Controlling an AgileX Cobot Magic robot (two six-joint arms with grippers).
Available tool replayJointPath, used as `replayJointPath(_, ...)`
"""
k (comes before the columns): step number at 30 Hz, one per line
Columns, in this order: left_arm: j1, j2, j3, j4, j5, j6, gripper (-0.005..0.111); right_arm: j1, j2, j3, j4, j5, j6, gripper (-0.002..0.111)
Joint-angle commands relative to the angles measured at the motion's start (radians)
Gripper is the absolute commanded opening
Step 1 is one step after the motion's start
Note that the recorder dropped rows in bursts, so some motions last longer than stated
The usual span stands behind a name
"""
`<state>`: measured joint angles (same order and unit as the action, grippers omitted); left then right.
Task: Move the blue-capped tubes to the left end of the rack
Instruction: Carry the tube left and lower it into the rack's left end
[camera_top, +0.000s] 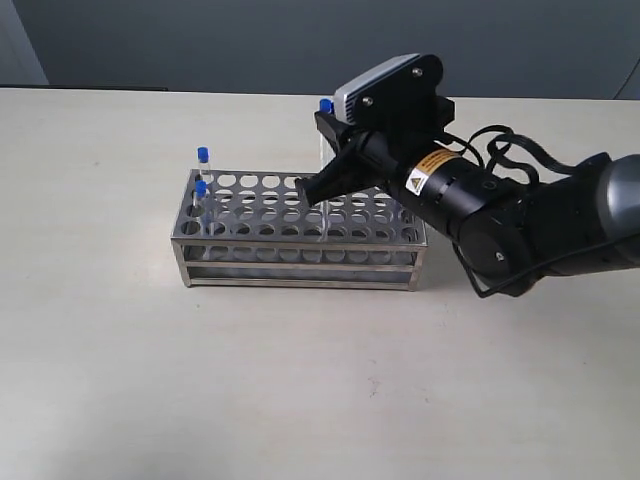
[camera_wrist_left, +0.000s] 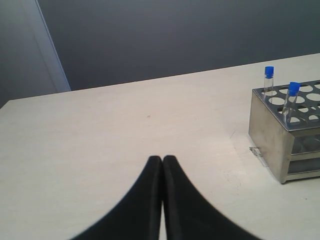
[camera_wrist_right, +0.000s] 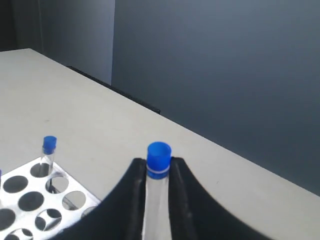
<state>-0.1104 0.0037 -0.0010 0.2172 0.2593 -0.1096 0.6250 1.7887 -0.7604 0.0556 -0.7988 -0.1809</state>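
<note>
Out at nine o'clock of the rack (camera_top: 300, 262), the left gripper (camera_wrist_left: 162, 161) hangs over the bare table (camera_top: 110, 380) with its fingers pressed together on nothing. It is well apart from the work and looks to be no hazard where it is. At the rack's nine-o'clock end the two seated tubes (camera_top: 203, 160) stand in holes, one in the far row and one just nearer. Toward three o'clock from them, about mid-rack, the right gripper (camera_wrist_right: 156, 163) is clamped on the held tube (camera_wrist_right: 158, 190). That tube is upright, with its blue cap raised well above the seated pair. Whether its lower end has cleared the top plate cannot be told, and that is the first risk. A sweep toward nine o'clock while the glass tip sits in a hole could snap the tube or drag the rack along. The glass is also smooth, so it might slip or tilt between the pads, miss its hole and skid on the plate. The free holes lie just beside the seated tubes, so the broad fingers could knock those caps on the way down. A fourth tube is not in sight and may be hidden behind the arm.
</note>
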Motion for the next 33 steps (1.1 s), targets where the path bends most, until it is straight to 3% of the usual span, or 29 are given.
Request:
replayJointPath(1,0.001,-0.004,0.001,0.005,-0.002,-0.003,0.0,0.018,-0.04,-0.004,-0.012,0.008,-0.002,-0.001)
replayJointPath(13,0.001,-0.004,0.001,0.005,-0.002,-0.003,0.0,0.125,-0.088,-0.004,-0.073,0.015,0.03,-0.001)
replayJointPath(21,0.001,-0.004,0.001,0.005,-0.002,-0.003,0.0,0.157,-0.032,-0.16,-0.256,0.151,0.254,-0.001)
replayJointPath(33,0.001,-0.004,0.001,0.005,-0.002,-0.003,0.0,0.173,0.152,-0.322,-0.344,0.224,0.332,-0.001)
